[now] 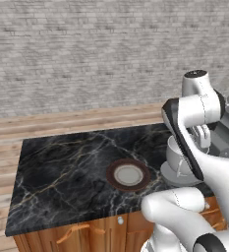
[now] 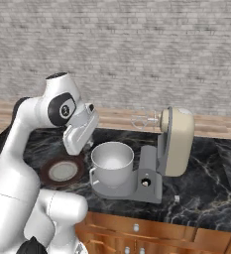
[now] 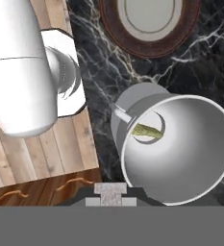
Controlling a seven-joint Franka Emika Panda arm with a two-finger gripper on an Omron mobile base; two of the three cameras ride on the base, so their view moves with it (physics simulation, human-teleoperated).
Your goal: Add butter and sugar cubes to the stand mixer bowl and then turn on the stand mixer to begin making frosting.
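The stand mixer bowl [image 2: 112, 161] sits on the grey base of the stand mixer [image 2: 176, 141], whose cream head is tilted back with the whisk [image 2: 144, 120] raised. A thin yellow-green stick of butter [image 3: 147, 130] lies inside the bowl [image 3: 180, 149], against its wall. My gripper [image 2: 75, 148] hangs just left of the bowl's rim and a little above it, pointing down. In the hand view its tips [image 3: 110, 190] are held apart with a sugar cube between them. The arm covers part of the bowl [image 1: 177, 157] in the left base view. Another sugar cube lies on the counter by the mixer's right side.
A round brown-rimmed plate [image 1: 128, 174] with nothing on it lies on the black marble counter [image 1: 62, 167] left of the mixer. Wooden cabinet fronts [image 2: 137, 228] run below the counter's front edge. A brick wall stands behind.
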